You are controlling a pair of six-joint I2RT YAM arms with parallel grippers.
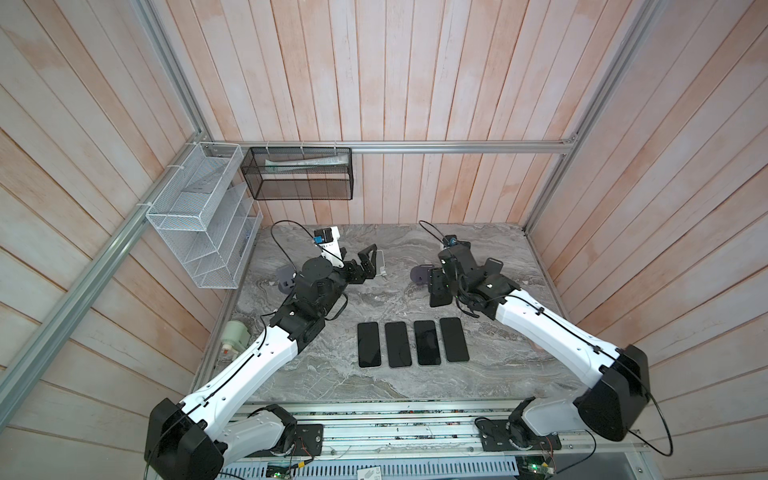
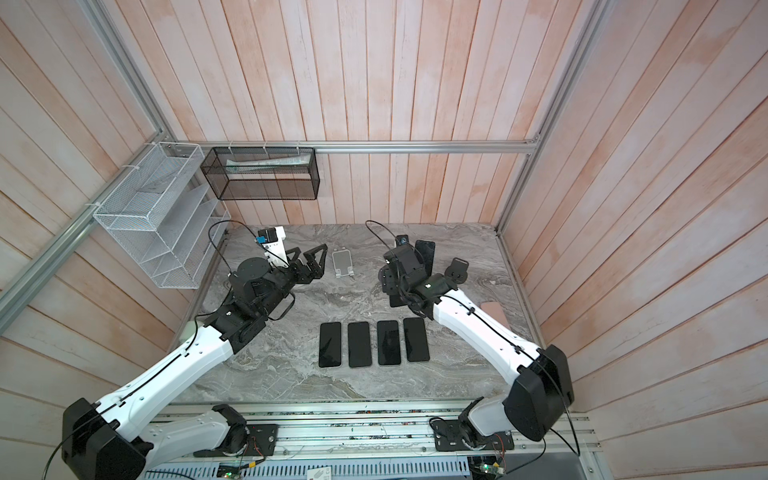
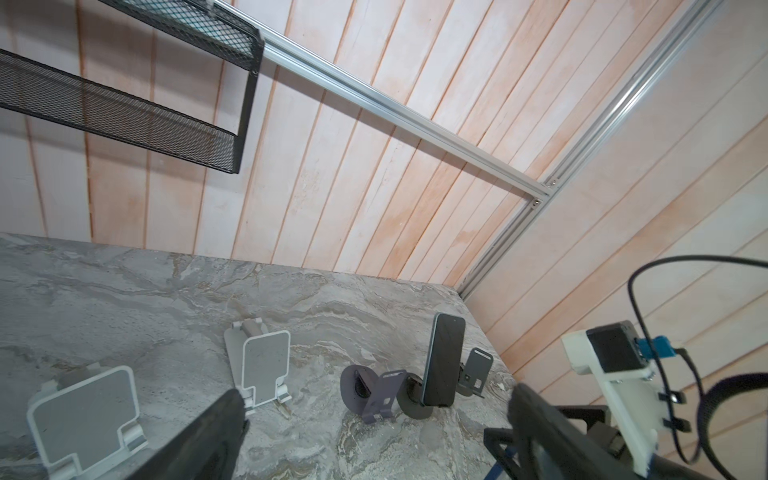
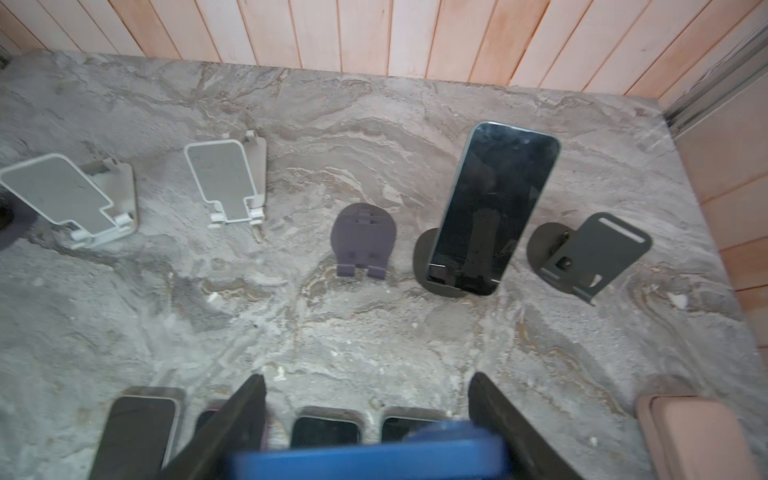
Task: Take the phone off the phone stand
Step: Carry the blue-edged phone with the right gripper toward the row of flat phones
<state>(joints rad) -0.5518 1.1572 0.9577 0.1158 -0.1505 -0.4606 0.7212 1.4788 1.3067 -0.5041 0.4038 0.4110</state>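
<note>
— Top views: position?
— High above the front edge of the table point(image 1: 332, 382), side by side, angled down; nearly identical coverage of the whole scene.
— Wrist views?
— Low, close to its surface, facing the back wall point(image 4: 374, 33). Both share the upright phone point(image 3: 444, 359) point(image 4: 494, 208).

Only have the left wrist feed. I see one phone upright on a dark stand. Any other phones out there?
Observer: Yes. Four phones lie flat, screens up, side by side in a row near the front of the table. None of them is on a stand.
Operator: Where's the right end effector?
Observer: The right end effector is holding a phone. It sits short of the phone on the dark stand and is not touching it.
Operator: Anything off to the right that I can't see?
Observer: A pink object lies at the table's right edge.
</note>
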